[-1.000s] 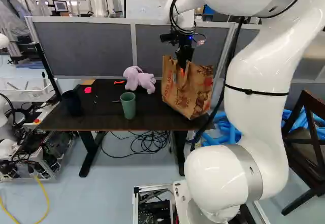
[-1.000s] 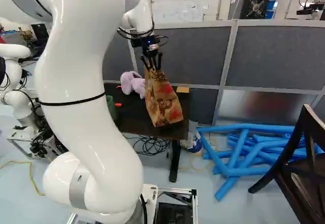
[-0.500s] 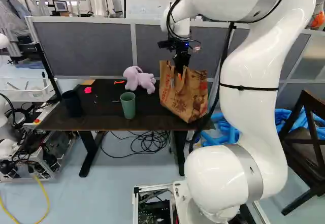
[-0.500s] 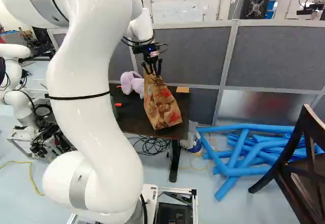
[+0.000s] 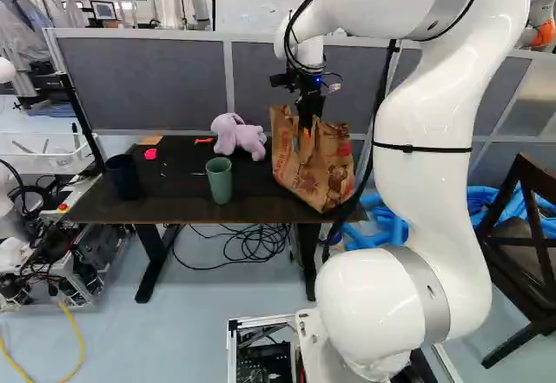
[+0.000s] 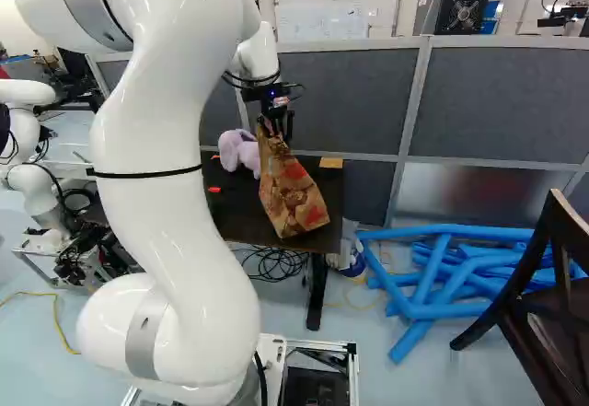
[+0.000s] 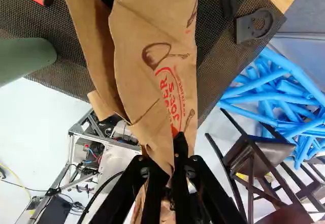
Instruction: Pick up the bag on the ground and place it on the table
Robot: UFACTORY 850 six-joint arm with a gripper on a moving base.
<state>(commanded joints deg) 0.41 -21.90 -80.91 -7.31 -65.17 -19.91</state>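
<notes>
Claw (image 5: 306, 124) nearly closed, pinching bag (image 5: 314, 170) top; bag tilted nr table (image 5: 169, 201) edge, gap btwn it & cup (image 5: 219, 181)

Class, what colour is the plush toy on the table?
The plush toy is pale purple, seen best in the left base view.

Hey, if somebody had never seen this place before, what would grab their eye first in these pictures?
Probably the big white arm, right of the middle in the left base view, its gripper holding a tilted brown paper bag by its top at the table's right end. Next, the bright blue tubes heaped on the floor right of the table.
</notes>
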